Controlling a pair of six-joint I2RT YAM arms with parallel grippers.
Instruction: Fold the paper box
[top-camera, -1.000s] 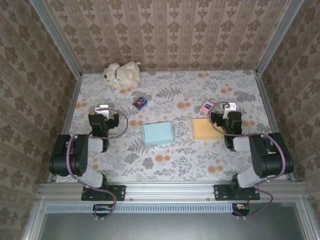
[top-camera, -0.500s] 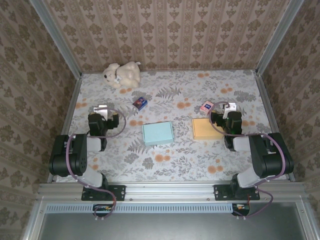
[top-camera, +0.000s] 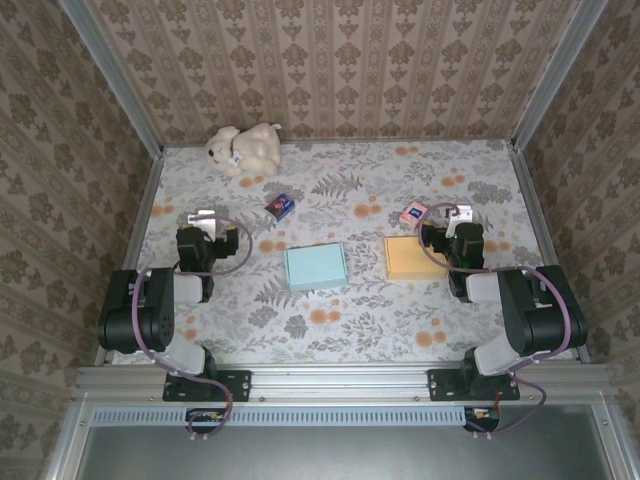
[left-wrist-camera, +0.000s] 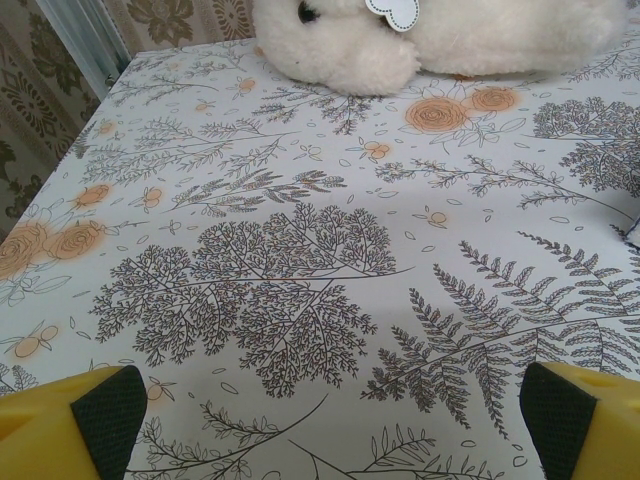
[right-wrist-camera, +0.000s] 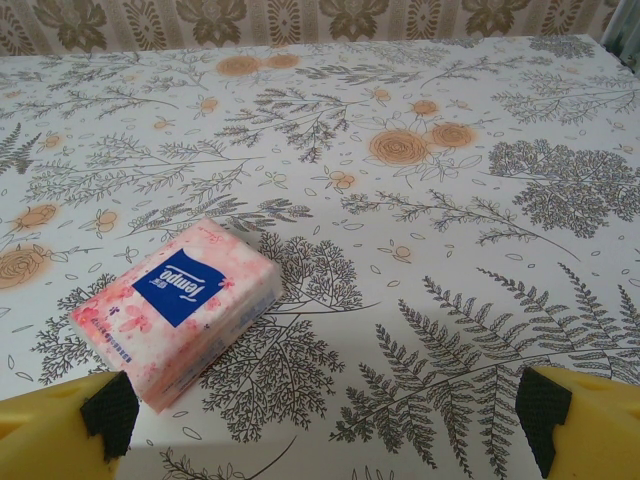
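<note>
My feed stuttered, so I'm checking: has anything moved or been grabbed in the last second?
The left gripper barely moved, open and empty; nothing was grasped or released. The right gripper, also open, the blue paper box, orange paper box, tissue pack and plush toy stayed put.

One white teddy bear (top-camera: 243, 148), one pink tissue pack (top-camera: 413, 213), one small dark blue pack (top-camera: 281, 206). Two flat boxes: one blue box (top-camera: 315, 267), one yellow box (top-camera: 410, 258).
</note>
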